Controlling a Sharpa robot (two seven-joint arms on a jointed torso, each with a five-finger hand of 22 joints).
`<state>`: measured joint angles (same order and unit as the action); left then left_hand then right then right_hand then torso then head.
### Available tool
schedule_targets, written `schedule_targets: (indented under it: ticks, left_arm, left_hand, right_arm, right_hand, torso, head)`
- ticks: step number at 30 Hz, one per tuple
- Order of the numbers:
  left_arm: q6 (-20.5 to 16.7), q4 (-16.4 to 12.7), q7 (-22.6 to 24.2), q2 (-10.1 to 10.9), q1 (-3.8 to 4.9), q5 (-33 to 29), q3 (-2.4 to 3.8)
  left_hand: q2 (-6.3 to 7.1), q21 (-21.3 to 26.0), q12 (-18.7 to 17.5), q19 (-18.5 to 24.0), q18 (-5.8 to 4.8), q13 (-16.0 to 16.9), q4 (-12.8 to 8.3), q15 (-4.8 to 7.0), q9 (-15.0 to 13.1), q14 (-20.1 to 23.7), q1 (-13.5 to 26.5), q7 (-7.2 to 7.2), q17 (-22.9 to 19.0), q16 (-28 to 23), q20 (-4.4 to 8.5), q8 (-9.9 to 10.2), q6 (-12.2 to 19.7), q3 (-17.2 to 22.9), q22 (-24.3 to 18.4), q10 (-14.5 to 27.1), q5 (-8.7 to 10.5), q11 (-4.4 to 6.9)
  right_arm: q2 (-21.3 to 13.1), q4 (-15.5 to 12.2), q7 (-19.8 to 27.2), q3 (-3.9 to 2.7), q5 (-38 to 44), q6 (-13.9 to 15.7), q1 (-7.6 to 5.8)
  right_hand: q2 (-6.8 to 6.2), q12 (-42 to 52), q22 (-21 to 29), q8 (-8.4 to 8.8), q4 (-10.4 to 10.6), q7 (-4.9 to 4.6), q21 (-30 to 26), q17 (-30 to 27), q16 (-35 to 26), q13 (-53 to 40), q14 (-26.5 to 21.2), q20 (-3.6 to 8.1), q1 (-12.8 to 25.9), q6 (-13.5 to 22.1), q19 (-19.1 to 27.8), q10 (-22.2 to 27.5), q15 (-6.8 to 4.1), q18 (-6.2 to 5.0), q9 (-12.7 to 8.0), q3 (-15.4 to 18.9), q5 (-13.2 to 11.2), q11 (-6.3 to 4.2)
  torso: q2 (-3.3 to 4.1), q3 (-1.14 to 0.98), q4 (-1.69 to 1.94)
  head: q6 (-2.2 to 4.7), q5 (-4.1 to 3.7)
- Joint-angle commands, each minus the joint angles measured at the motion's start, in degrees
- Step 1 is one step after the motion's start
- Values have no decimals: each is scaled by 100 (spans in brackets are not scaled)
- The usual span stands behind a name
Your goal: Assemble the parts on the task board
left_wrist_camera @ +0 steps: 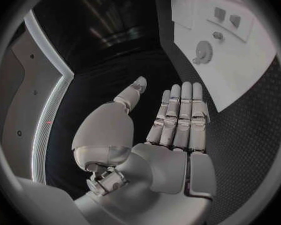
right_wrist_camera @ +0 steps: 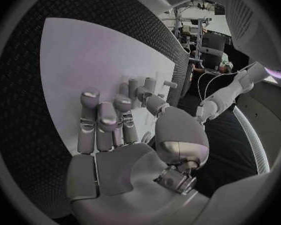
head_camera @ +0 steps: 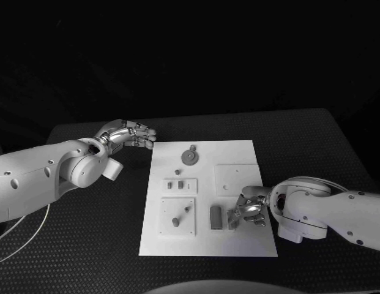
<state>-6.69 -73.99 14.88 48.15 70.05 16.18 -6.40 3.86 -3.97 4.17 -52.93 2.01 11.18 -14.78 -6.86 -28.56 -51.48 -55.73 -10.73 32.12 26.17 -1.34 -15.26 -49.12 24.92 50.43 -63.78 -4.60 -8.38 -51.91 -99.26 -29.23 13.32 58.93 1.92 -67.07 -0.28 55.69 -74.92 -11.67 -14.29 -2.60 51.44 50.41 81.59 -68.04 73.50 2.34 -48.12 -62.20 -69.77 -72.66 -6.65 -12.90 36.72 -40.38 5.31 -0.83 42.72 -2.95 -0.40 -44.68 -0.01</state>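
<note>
We judge assembly unfinished: parts (head_camera: pixel 216 217) loose on task board (head_camera: pixel 243 153); right hand (head_camera: pixel 247 211) fingers curled above them, left hand (head_camera: pixel 130 135) fingers together, empty

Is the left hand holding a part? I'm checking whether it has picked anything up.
No: in the left wrist view the left hand lies flat and empty above the black table, beside the white board.

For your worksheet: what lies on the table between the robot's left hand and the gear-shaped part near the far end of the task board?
Nothing: in the head view, only bare black table and white board separate the left hand from the gear.
</note>
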Motion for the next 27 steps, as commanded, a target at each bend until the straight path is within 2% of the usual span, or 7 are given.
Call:
schedule_targets:
  ticks: [1, 14, 27]
  left_arm:
    - [85, -16, 34, -3, 7, -19, 3]
    - [92, -15, 24, -2, 7, -18, 3]
    - [97, -16, 18, -1, 7, -18, 2]
  left_hand:
    - [-3, -10, -15, 47, 63, -9, 11, -25, 10, -22, 31, 26, 7, -24, -6, -36, 3, 29, -8, -24, 29, 3]
    - [-3, -10, -16, 48, 64, -11, 10, -25, 11, -23, 30, 26, 14, -29, -6, -37, 4, 30, -9, -24, 29, 3]
    - [-4, -10, -16, 47, 63, -12, 11, -26, 12, -24, 30, 25, 23, -36, -6, -38, 5, 31, -9, -24, 28, 3]
  right_arm:
    - [5, -13, -1, 13, -32, -190, 17]
    - [4, -41, 19, 13, -38, -166, 20]
    - [8, -14, 49, 13, -37, -20, 21]
  right_hand:
    - [138, 12, -108, -5, -246, -292, 28, 5, 30, -6, 34, 24, -121, 287, -12, -48, -18, -210, -5, -270, 14, -4]
    - [136, 11, -107, -7, -247, -291, 27, 4, 29, -6, 33, 26, -117, 285, -12, -46, -18, -210, -8, -276, 15, -5]
    - [132, 12, -106, -9, -248, -290, 28, 4, 29, -6, 33, 28, -115, 282, -13, -46, -19, -210, -10, -280, 15, -6]
  torso:
    - [1, -1, -2]
    - [-1, -6, -4]
    - [1, 0, 2]
  head:
    - [-6, -3]
    - [-17, 0]
    - [-2, -4]
